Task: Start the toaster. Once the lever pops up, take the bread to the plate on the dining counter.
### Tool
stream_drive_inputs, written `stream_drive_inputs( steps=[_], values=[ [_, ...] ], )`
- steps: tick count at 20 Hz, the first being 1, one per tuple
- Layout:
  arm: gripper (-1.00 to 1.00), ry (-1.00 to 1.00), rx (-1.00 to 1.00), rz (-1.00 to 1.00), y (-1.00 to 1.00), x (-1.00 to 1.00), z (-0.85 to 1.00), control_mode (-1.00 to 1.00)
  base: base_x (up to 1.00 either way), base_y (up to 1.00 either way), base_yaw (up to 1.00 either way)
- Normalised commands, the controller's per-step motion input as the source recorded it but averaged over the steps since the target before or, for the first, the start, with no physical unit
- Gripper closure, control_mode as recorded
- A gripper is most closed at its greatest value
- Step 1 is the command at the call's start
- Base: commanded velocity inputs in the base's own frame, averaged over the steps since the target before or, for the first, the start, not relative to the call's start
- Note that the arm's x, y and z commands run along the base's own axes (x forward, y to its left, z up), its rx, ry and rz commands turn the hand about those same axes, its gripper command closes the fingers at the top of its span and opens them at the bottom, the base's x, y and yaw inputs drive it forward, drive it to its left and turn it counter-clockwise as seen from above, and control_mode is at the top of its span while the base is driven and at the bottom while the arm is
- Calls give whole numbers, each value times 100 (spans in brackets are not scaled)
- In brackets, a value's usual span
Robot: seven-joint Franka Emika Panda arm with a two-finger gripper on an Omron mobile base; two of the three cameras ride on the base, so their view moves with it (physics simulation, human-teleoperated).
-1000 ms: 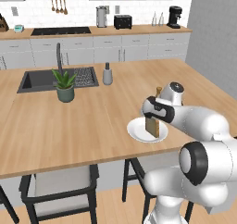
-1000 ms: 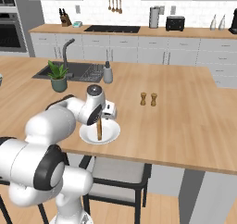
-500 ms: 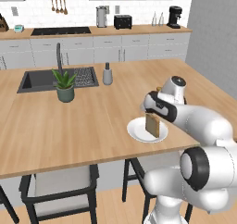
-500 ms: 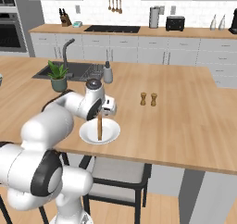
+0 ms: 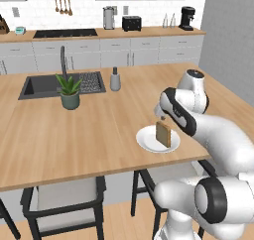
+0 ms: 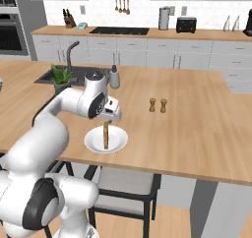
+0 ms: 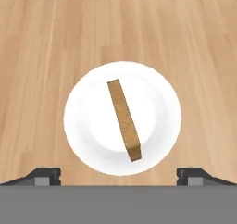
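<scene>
Hand view: the plate [image 7: 122,118] is seen from straight above on the light wood of the dining counter [image 7: 46,42], and the bread [image 7: 123,120] stands on its edge on the plate, running across the white middle from the upper left toward the lower right. The two dark fingertips [image 7: 42,176] are set far apart at the bottom corners, well outside the plate's rim, so the gripper [image 7: 118,177] is spread wide with nothing between its fingers.

In the left base view the bread [image 5: 163,134] is shown upright on the plate [image 5: 148,141], which lies near the counter's front edge, and the gripper [image 5: 161,116] hangs just above the slice; whether a small gap separates them is hard to judge at this angle. The right base view gives the same arrangement: the thin slice [image 6: 106,135] on its edge on the plate [image 6: 93,142], below the gripper [image 6: 110,117]. The toaster [image 5: 131,23] is seen far back on the worktop along the tiled wall, well apart from the plate.
</scene>
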Motion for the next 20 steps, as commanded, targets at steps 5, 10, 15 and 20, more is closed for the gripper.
stream_drive_inputs(
  steps=[5, 10, 15, 20],
  values=[
    [-100, 1, -4, -3, 15, -84, 42, -100, 0, 0, 0],
    [-100, 5, -2, -1, 17, -49, 58, -100, 0, 0, 0],
    [-100, 0, -5, 0, 16, -68, 38, -100, 0, 0, 0],
    [-100, 1, -3, 0, 12, -62, 23, -100, 0, 0, 0]
  ],
)
